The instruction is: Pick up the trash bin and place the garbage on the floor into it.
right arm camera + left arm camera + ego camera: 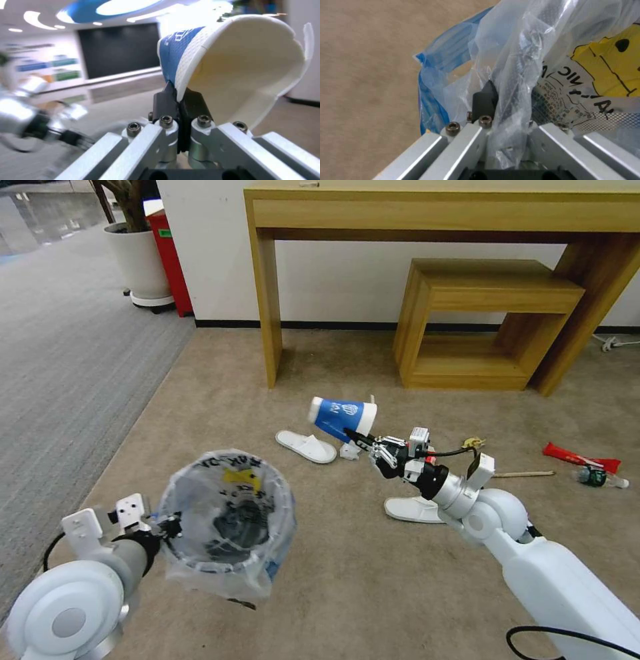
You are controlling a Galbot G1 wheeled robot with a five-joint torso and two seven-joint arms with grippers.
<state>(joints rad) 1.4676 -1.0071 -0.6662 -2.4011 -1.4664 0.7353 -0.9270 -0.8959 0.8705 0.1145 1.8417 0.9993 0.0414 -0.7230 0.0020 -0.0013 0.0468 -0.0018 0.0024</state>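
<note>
The trash bin (227, 520) is round and dark, lined with a crinkly clear bag, and hangs above the beige floor (347, 593) at lower left. My left gripper (167, 527) is shut on its left rim; in the left wrist view one dark finger (485, 100) presses the bag (520, 62) over the rim. My right gripper (353, 437) is shut on the lip of a blue-white paper cup (340, 417), lifted and tilted, (246, 70). Two white slippers (307, 445) (413, 510), a red wrapper (580, 457), a small bottle (600, 478) and a wooden stick (523, 473) lie on the carpet.
A tall wooden desk (267, 293) and a low wooden shelf (480, 327) stand against the back wall. A white plant pot (139, 263) and a red box (170, 260) sit at the far left, beside grey ribbed carpet (67, 367). A white cable (617, 341) lies at the right wall.
</note>
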